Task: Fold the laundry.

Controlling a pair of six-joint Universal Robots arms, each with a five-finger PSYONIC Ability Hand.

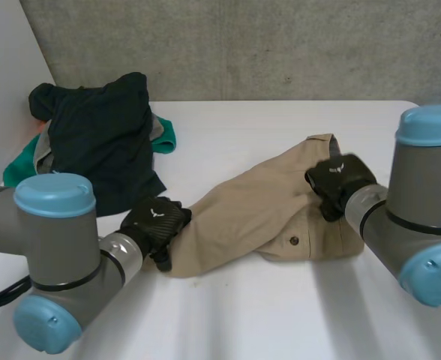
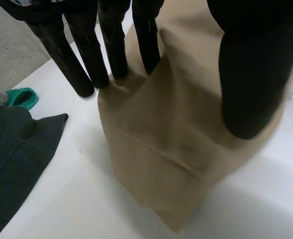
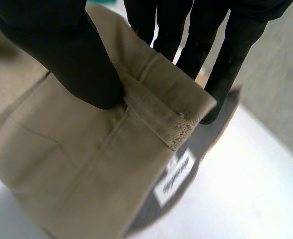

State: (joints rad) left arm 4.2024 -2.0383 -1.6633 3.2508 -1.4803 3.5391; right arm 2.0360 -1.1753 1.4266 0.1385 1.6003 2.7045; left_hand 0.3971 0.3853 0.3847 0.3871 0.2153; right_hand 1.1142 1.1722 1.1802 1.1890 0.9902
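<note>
Khaki trousers (image 1: 258, 214) lie across the middle of the table (image 1: 280, 322), running at a slant between my two hands.

My left hand (image 1: 157, 223) is at the leg end. Its wrist view gives the detail: thumb (image 2: 246, 89) in front of the cloth (image 2: 176, 149), fingers (image 2: 117, 59) behind its edge, cloth pinched between. The outer fingers come down beside the fabric, over bare table.

My right hand (image 1: 339, 180) is at the waist end. In its wrist view the thumb (image 3: 62, 50) presses onto the waistband (image 3: 156, 107) with the fingers (image 3: 231, 59) behind it, so that is a pinch grip too. That view also shows the grey inner lining and a white label (image 3: 174, 181), which the head view doesn't resolve.

The head view adds a button (image 1: 293, 241) near the waist and a dark garment (image 1: 100, 142) heaped at the table's far left over a green cloth (image 1: 168, 139). That pile sits close to my left hand and apart from the trousers. The left wrist view catches its near corner (image 2: 12, 159).
</note>
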